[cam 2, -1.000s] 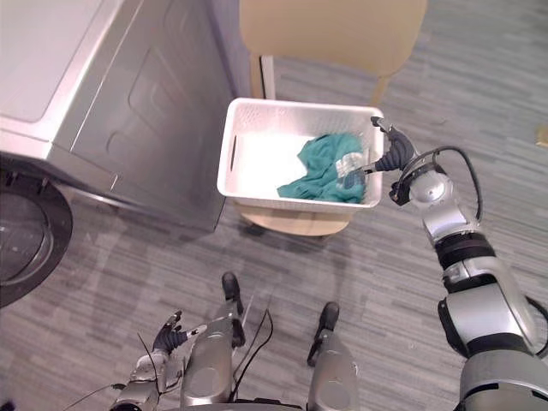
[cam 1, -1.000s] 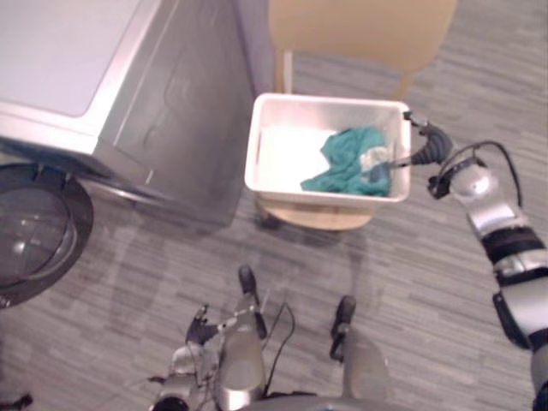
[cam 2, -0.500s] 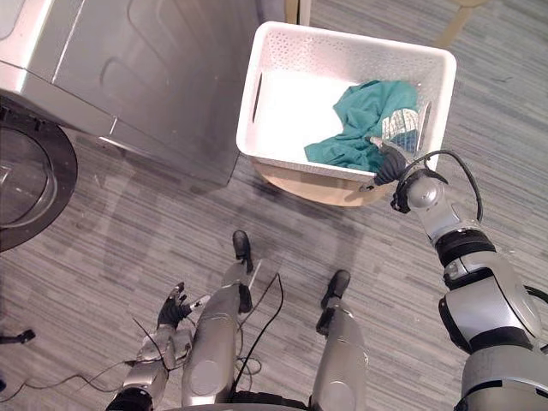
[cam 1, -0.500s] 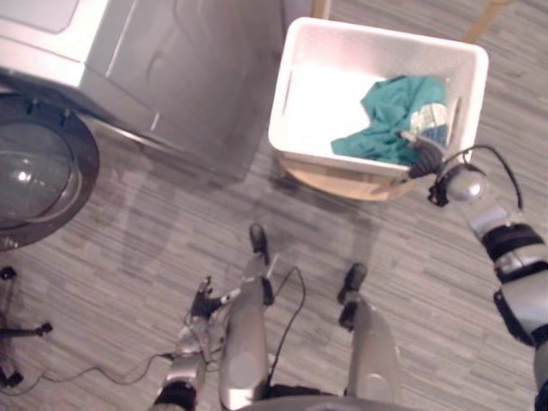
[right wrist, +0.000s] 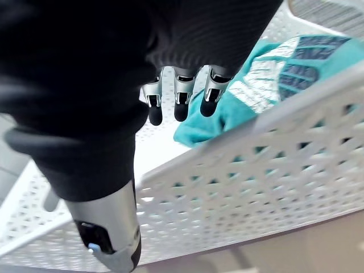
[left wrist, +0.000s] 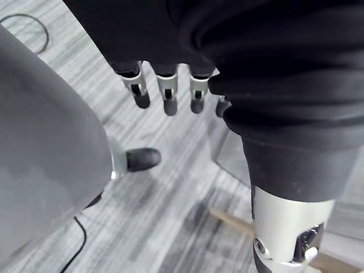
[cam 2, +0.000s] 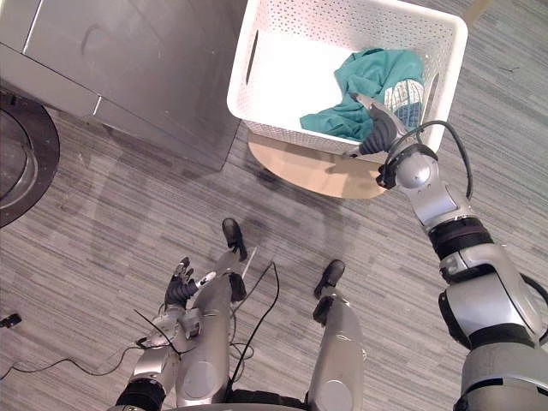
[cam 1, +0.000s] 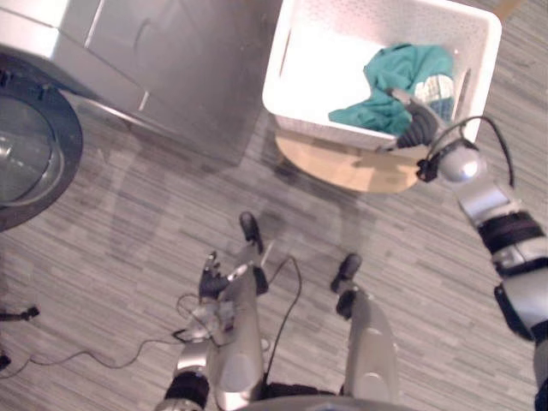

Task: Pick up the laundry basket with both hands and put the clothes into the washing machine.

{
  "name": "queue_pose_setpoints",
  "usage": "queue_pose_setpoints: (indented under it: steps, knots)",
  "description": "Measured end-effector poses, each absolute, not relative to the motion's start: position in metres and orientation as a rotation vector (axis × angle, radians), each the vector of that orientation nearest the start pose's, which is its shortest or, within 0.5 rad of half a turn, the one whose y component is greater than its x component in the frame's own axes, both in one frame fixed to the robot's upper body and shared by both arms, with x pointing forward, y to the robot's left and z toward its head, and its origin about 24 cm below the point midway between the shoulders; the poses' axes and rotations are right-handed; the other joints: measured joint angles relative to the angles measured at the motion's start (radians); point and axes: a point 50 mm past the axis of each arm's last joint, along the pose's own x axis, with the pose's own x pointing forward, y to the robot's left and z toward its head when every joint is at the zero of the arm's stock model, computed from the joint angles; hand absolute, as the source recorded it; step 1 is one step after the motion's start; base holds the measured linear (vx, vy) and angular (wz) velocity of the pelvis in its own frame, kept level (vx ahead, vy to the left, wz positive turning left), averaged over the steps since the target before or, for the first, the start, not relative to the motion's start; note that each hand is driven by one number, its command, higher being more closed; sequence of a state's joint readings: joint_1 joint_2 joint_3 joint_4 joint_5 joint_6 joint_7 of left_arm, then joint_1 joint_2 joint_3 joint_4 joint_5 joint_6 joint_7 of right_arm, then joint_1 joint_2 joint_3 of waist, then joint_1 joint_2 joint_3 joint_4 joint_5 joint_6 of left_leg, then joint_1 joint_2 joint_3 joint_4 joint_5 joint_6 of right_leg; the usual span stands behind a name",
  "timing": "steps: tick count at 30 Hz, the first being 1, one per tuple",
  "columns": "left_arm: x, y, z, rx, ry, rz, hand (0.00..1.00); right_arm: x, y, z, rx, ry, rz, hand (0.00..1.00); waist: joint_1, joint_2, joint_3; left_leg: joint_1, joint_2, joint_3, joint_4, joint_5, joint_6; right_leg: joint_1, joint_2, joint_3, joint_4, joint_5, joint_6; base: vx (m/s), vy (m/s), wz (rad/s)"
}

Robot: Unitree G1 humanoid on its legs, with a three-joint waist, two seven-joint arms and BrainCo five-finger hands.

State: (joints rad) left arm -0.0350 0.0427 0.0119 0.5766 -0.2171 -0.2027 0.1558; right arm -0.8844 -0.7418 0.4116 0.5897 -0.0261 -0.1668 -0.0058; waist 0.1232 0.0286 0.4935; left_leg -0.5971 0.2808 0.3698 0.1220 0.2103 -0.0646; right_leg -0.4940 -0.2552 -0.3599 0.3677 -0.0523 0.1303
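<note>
While the white perforated plastic laundry basket (cam 2: 282, 128) sat on the round pale wooden seat (cam 2: 317, 175), neither hand had hold of it, so the task looked to be at its very start. The crumpled teal garment (cam 2: 368, 73), with a patterned patch showing on its right side, lay inside the basket toward the right end; the rest of the basket floor was bare. The right hand (cam 2: 379, 128) hovered at the basket's near right corner, reaching over the rim toward the cloth. In the right wrist view its fingers (right wrist: 179, 105) hung loose and straight above the teal fabric, gripping nothing; whether the wrist rested on the rim could not be told. The left hand (cam 2: 181, 287) hung low at the robot's side over the grey wood-grain floor (cam 2: 103, 231), well apart from the basket, and the left wrist view showed its fingers (left wrist: 168, 94) relaxed and empty as well. The grey metal washing machine (cam 2: 128, 60) stood just beside the basket on the left, with its dark round door (cam 1: 26, 154) further left; it could not be made out whether that door stood open. Nothing of the job was done as far as could be seen. By my reading, what remained was all of it: bringing both hands to the basket's two ends, closing on them, lifting the basket off the seat, carrying it round to the door, and getting the garment into the drum.
</note>
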Motion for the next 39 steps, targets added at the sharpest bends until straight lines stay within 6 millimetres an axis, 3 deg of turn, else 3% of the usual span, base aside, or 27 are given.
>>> queue_pose_setpoints:
  steps: [2,4,7,13,19,27,29,34,39]
  knots:
    - [0.228,0.174,-0.061,-0.141,0.35,0.248,0.0,0.374,-0.214,0.203,-0.857,-0.349,0.114,0.0,-0.001,-0.009,-0.001,0.004,-0.001,0.0,0.0,0.0,0.0,0.0,-0.002,0.003,0.006,-0.004,-0.001,0.04,-0.05,0.0]
    - [0.227,0.179,-0.062,-0.124,0.356,0.249,0.0,0.367,-0.208,0.176,-0.782,-0.319,0.151,0.0,-0.007,-0.022,-0.001,0.013,-0.002,-0.003,0.0,0.0,0.0,0.007,-0.002,0.005,0.008,-0.006,-0.001,0.05,-0.058,-0.01]
    - [0.225,0.183,-0.064,-0.105,0.371,0.248,0.0,0.361,-0.203,0.15,-0.748,-0.261,0.2,0.0,-0.027,-0.031,-0.005,0.036,-0.004,-0.011,-0.002,0.0,0.0,0.043,0.004,0.001,-0.012,-0.006,-0.001,0.04,-0.04,0.05]
    - [0.221,0.194,-0.07,-0.066,0.402,0.256,0.0,0.35,-0.206,0.108,-0.714,-0.129,0.244,0.0,-0.037,-0.059,-0.021,0.065,-0.02,-0.022,-0.023,0.002,0.003,0.076,0.009,-0.001,-0.042,-0.002,0.005,0.02,-0.022,0.02]
    - [0.214,0.2,-0.08,-0.04,0.456,0.263,0.0,0.346,-0.213,0.094,-0.689,-0.067,0.243,0.0,-0.038,-0.063,-0.029,0.096,-0.037,-0.026,-0.038,0.007,0.009,0.114,0.007,-0.004,-0.061,0.005,0.012,0.06,-0.029,0.06]
    - [0.203,0.208,-0.092,-0.022,0.533,0.29,0.0,0.349,-0.222,0.099,-0.667,-0.073,0.192,0.0,-0.037,-0.062,-0.051,0.111,-0.041,-0.032,-0.047,0.01,0.013,0.139,0.01,-0.014,-0.08,0.007,0.015,0.05,-0.038,0.02]
    - [0.201,0.209,-0.094,-0.022,0.545,0.294,0.0,0.352,-0.225,0.11,-0.658,-0.104,0.166,0.0,-0.04,-0.063,-0.058,0.112,-0.042,-0.035,-0.05,0.01,0.013,0.143,0.011,-0.018,-0.084,0.008,0.016,0.05,-0.032,0.05]
    - [0.196,0.21,-0.098,-0.022,0.563,0.304,0.0,0.356,-0.244,0.175,-0.641,-0.305,0.039,0.0,-0.052,-0.065,-0.072,0.122,-0.047,-0.035,-0.051,0.01,0.014,0.159,0.01,-0.018,-0.103,0.017,0.022,0.05,-0.026,0.01]
    - [0.194,0.21,-0.099,-0.022,0.574,0.305,0.0,0.35,-0.252,0.194,-0.647,-0.366,0.024,0.0,-0.055,-0.068,-0.091,0.124,-0.046,-0.035,-0.052,0.01,0.014,0.163,0.013,-0.017,-0.111,0.019,0.022,0.06,-0.034,-0.02]
